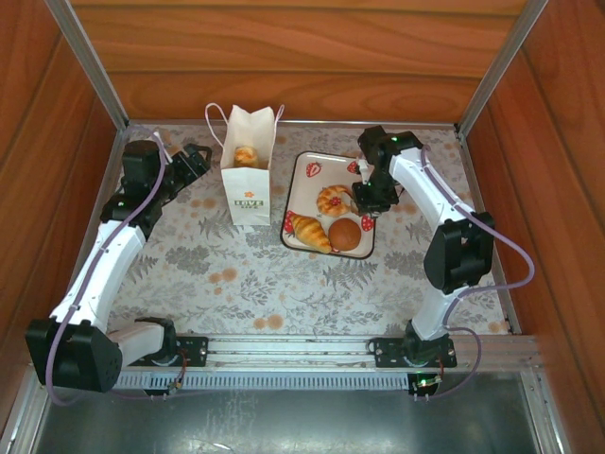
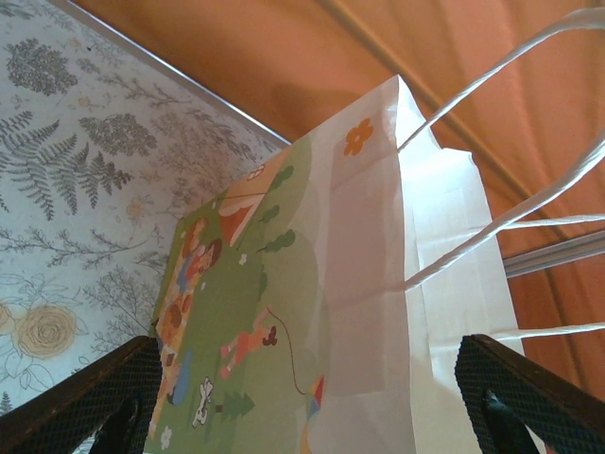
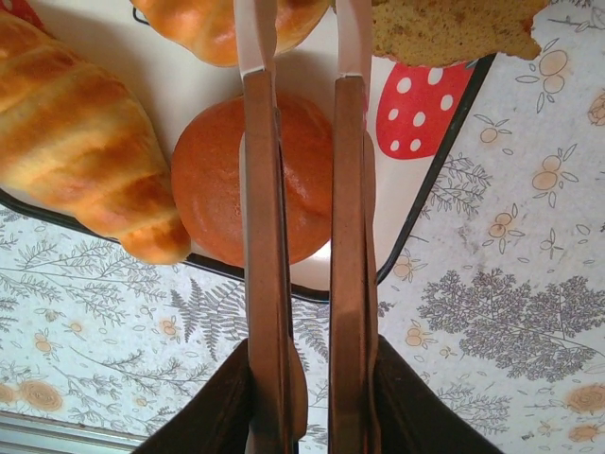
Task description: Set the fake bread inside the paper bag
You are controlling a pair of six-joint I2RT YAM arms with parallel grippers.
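Paper bag [image 1: 250,194] is holding one golden bun [image 1: 246,156] — croissant [image 1: 310,232], swirl bun [image 1: 334,200], round bun [image 1: 346,236] are waiting on tray [image 1: 304,168]; left tool [image 1: 197,156] gaping, right tool [image 1: 367,203] narrowed, grasp untellable.

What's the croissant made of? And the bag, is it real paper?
The croissant looks like foam or plastic, I can't tell which: its golden-brown skin is smooth and shiny. The paper bag looks like thin paper, matte, with creases and sharp folds.
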